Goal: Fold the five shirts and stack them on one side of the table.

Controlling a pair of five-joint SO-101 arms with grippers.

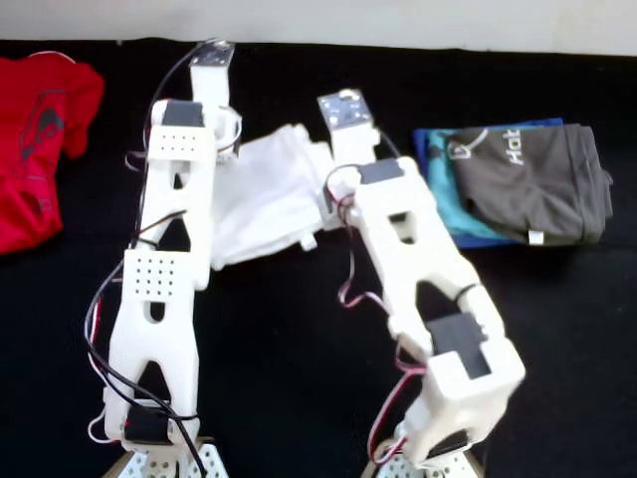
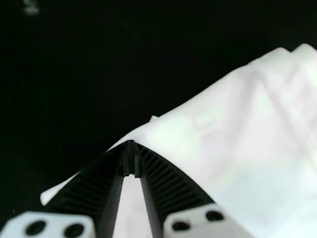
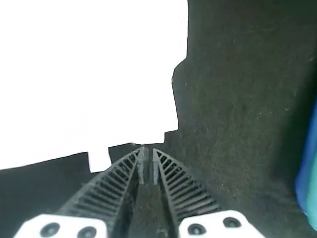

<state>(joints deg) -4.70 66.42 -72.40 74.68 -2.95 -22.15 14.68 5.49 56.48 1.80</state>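
A crumpled white shirt (image 1: 264,189) lies at the back middle of the black table, between my two arms. In the left wrist view my left gripper (image 2: 130,161) is shut, its tips pinching the shirt's edge (image 2: 233,144). My right gripper (image 3: 147,161) is shut too, with only a thin slit between its fingers. Its tips are just short of the hem of the white shirt (image 3: 89,74), with black table under them. A red shirt (image 1: 35,139) lies unfolded at the far left. At the right a folded grey shirt (image 1: 532,179) sits on a folded blue one (image 1: 438,189).
The black tabletop (image 1: 289,339) is bare in front, between and around the arm bases. A small white tag (image 3: 98,160) hangs from the shirt's hem near the right fingers. A light wall runs along the table's back edge.
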